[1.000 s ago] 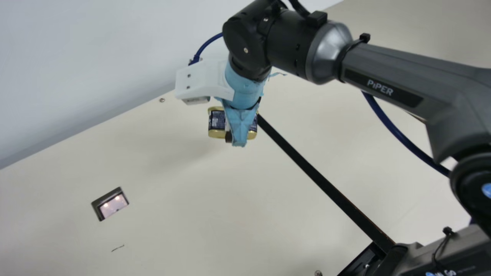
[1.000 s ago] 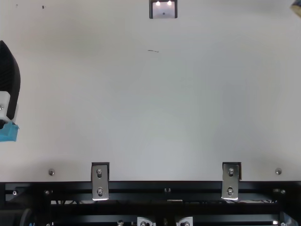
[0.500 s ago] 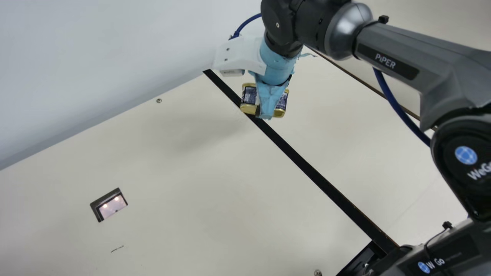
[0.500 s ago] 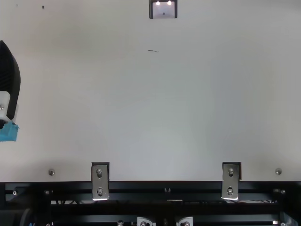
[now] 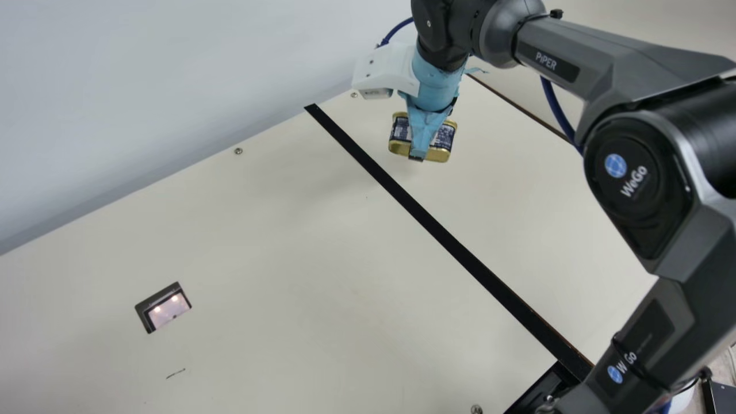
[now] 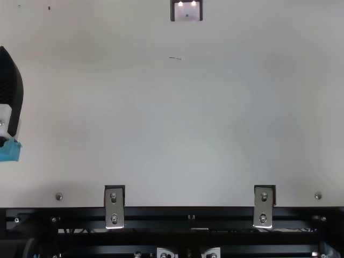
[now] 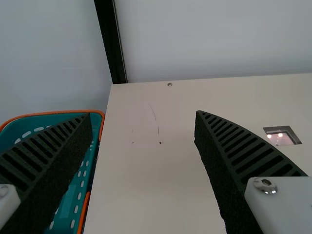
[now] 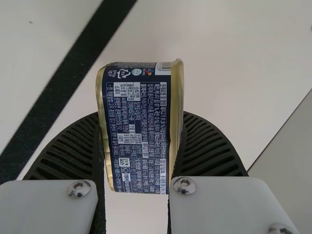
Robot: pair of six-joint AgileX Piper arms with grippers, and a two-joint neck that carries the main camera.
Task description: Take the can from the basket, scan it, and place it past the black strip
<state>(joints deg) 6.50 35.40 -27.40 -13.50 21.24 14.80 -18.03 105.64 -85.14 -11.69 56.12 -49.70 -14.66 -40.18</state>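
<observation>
In the main view my right gripper [image 5: 424,138] holds the can [image 5: 445,137] in the air, to the right of the black strip [image 5: 420,213]. The right wrist view has the navy, gold-rimmed can [image 8: 141,131] squeezed between the ribbed fingers of my right gripper [image 8: 139,151], with the black strip [image 8: 63,83] off to one side. At the top view's left edge is part of my left gripper [image 6: 11,97]. The left wrist view shows my left gripper [image 7: 144,131] with its fingers wide apart and nothing between them. The teal basket [image 7: 78,190] with an orange rim lies partly behind one finger.
A scanner window [image 5: 167,307] is set in the cream table [image 5: 287,299]. A pale wall [image 5: 144,86] rises behind the table's back edge. The right arm's links span the main view's right side. Metal brackets [image 6: 114,207] line the table's front edge.
My right gripper has carried the can rightward and farther back, across the black strip's line to its right side. The can has left the top view's upper right corner. The left arm has kept still.
</observation>
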